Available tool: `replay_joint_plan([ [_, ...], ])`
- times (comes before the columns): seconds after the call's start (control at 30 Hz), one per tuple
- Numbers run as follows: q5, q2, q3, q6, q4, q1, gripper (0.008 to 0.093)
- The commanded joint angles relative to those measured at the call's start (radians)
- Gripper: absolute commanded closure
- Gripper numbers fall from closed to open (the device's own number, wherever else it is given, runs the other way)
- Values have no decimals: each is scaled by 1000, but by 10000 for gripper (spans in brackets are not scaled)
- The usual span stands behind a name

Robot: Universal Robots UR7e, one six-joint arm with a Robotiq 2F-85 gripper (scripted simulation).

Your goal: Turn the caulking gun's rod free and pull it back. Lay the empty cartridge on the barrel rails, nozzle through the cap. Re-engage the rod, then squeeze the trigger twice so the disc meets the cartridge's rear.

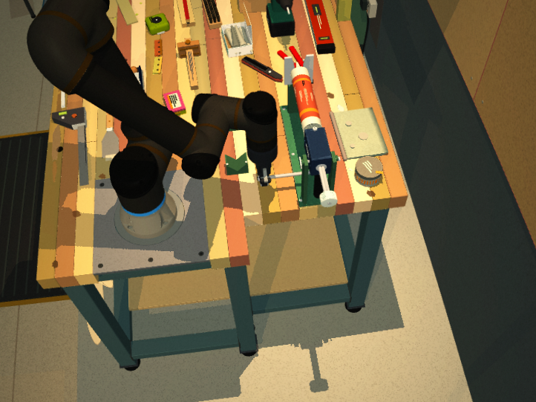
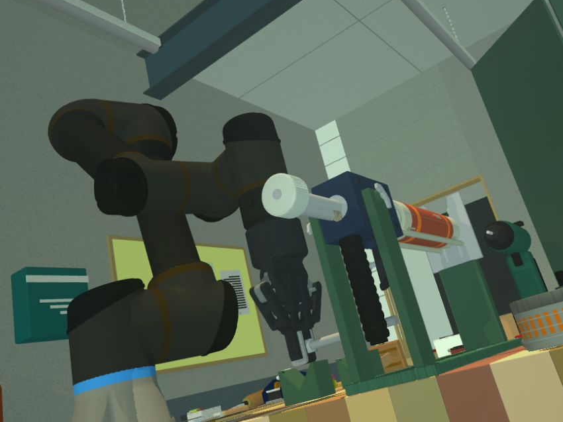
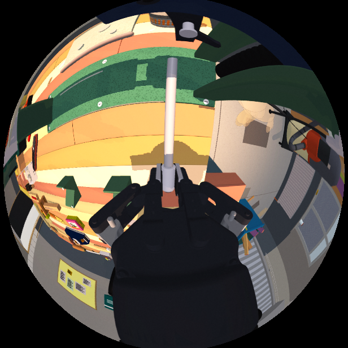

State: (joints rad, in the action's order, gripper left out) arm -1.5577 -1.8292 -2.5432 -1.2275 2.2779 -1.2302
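Note:
A thin white bar (image 1: 281,176) (image 2: 326,340) (image 3: 169,123) reaches sideways toward the caulking gun's stand, and its near end is clamped in my closed gripper (image 1: 263,179) (image 2: 303,347) (image 3: 168,181). The gun's blue body (image 1: 319,146) (image 2: 352,213) sits upright in a green stand (image 1: 298,160) (image 2: 375,295) near the bench's front edge, its black ribbed handle (image 2: 364,291) hanging down. The rod with its white knob (image 1: 327,197) (image 2: 283,195) juts out toward the bench's front edge. The orange and white cartridge (image 1: 305,100) (image 2: 425,226) lies on the barrel rails, nozzle at the grey cap (image 1: 297,69).
The bench's front edge (image 1: 286,212) is just below my gripper. A green V-block (image 1: 237,163) (image 2: 305,380) stands left of it. A grey plate (image 1: 357,133) and a round tape reel (image 1: 369,172) (image 2: 537,319) lie right of the gun; tools crowd the bench's back.

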Motion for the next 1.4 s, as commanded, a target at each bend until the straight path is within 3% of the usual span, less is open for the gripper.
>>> replay_joint_plan([
  [0.0, -13, -1, 2, 2, 5, 5, 934],
  [1.37, -13, -6, 3, 52, -1, 55, 934],
])
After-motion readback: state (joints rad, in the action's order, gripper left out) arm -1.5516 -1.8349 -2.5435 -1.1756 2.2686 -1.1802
